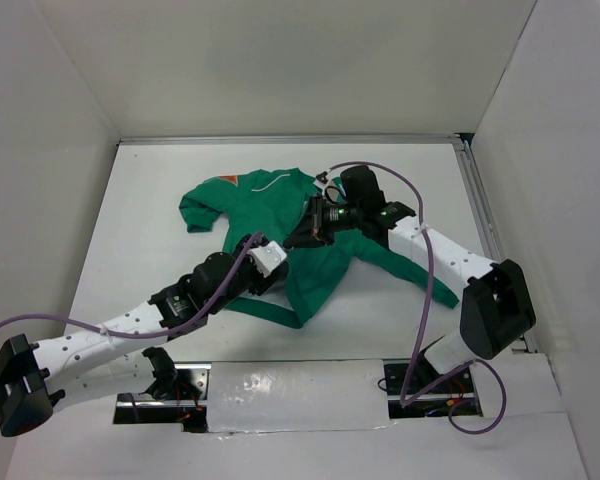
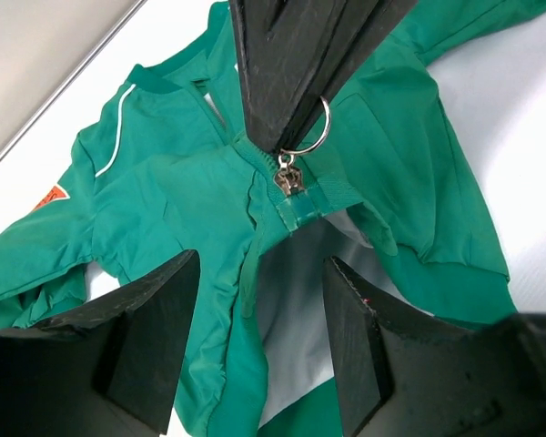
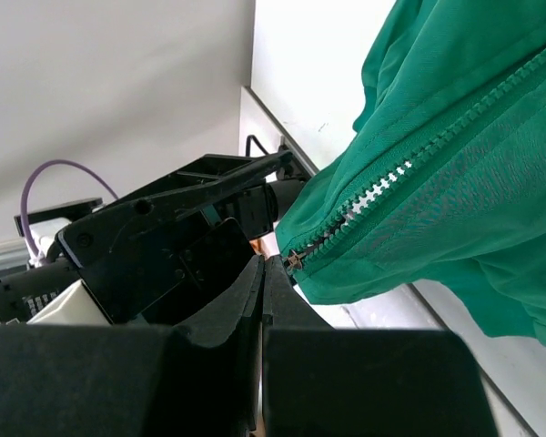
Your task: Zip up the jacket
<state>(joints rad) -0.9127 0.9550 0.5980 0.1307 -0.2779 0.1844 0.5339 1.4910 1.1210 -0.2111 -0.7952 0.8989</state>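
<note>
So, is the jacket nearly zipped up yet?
Not yet. Done: the right pincer is shut on the zipper ring. In hand: the slider hangs just below it on the jacket, while the left pincer hangs open, holding nothing. Left: grey lining shows where the front gapes, so the zip needs pulling closed.

White table [image 1: 150, 230] (plain walls [image 1: 280, 60] around)

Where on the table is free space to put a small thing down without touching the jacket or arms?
Bare table lies between the left wall and the jacket, along the back wall beyond the collar, and between the right arm and the side rail. Crowded: the jacket's front, where the left arm and right arm meet.
</note>
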